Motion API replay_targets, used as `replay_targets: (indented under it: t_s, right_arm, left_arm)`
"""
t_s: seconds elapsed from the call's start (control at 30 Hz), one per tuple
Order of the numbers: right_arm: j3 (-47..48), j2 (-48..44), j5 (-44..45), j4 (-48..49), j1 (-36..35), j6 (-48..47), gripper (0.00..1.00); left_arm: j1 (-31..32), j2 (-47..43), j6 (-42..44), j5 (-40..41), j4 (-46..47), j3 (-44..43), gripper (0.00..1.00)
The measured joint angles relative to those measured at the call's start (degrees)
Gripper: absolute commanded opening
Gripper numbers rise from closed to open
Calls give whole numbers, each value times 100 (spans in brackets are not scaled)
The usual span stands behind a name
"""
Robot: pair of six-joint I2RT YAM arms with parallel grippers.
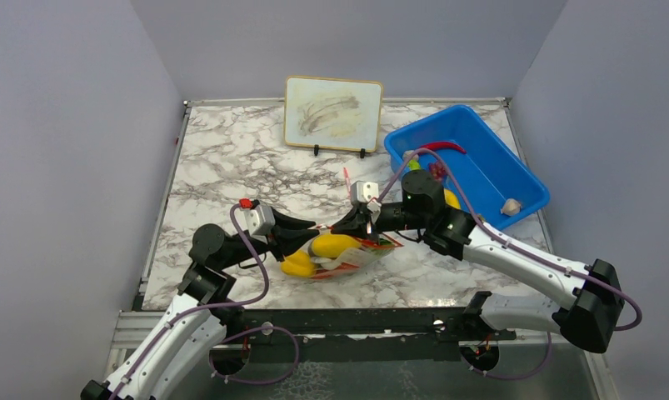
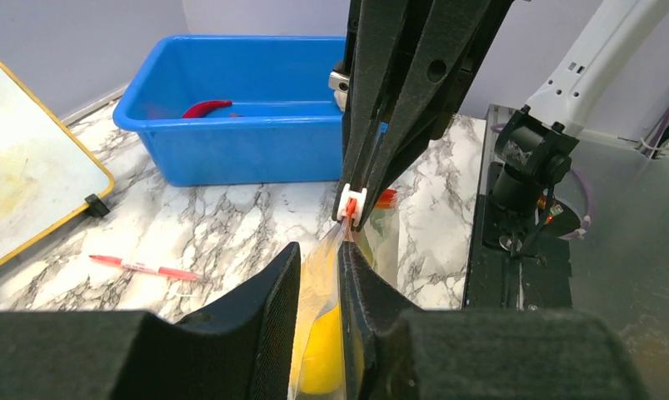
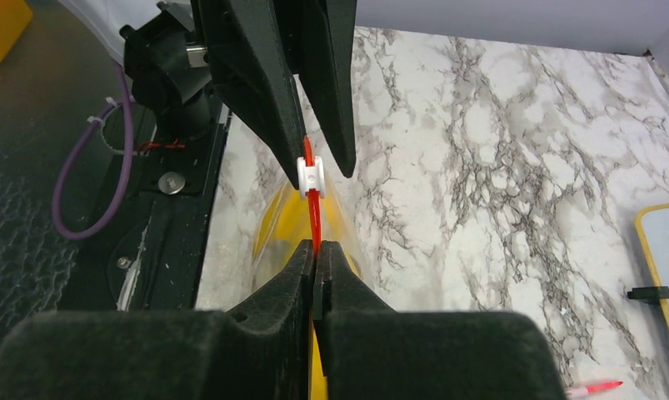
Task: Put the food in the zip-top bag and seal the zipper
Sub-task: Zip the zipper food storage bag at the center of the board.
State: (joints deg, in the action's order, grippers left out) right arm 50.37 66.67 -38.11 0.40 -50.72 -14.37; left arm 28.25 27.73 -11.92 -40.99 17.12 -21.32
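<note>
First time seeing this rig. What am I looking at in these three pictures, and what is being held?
Two robot arms work at a marble table. The wide picture looks down from above and behind them; the other two come from a camera on each wrist. The right arm's fingers are shut on the red zipper of a clear zip-top bag holding yellow food. The left arm's fingers stand slightly apart with the bag's edge between them. Also on the table: a blue bin, a small whiteboard and a red-and-white pen.

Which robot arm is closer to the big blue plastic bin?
Right. The right arm bends close beside the blue plastic bin; the left arm is farther left, past the clear zip-top bag.
</note>
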Motion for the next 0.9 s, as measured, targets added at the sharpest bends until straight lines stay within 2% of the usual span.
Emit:
replay_targets:
  t_s: [0.07, 0.17, 0.23, 0.47, 0.57, 0.7, 0.9]
  right_arm:
    - [-9, 0, -9, 13, 0, 13, 1]
    - [-9, 0, -13, 44, 0, 20, 1]
    - [-9, 0, -13, 59, 0, 44, 5]
    - [-7, 50, -39, 278, 0, 295, 33]
    - [28, 157, -138, 433, 0, 479, 39]
    - [107, 267, -214, 557, 0, 629, 41]
    - [111, 275, -245, 684, 0, 726, 34]
  left_arm:
    - [0, 4, 13, 0, -11, 0, 22]
    - [0, 4, 31, -4, -11, 0, 5]
    - [0, 4, 50, -15, -15, 0, 0]
    - [0, -15, 98, -94, -33, 0, 0]
    - [0, -37, 101, -125, -52, 0, 0]
    - [0, -42, 101, -140, -55, 0, 0]
    - [0, -52, 98, -151, -66, 0, 0]
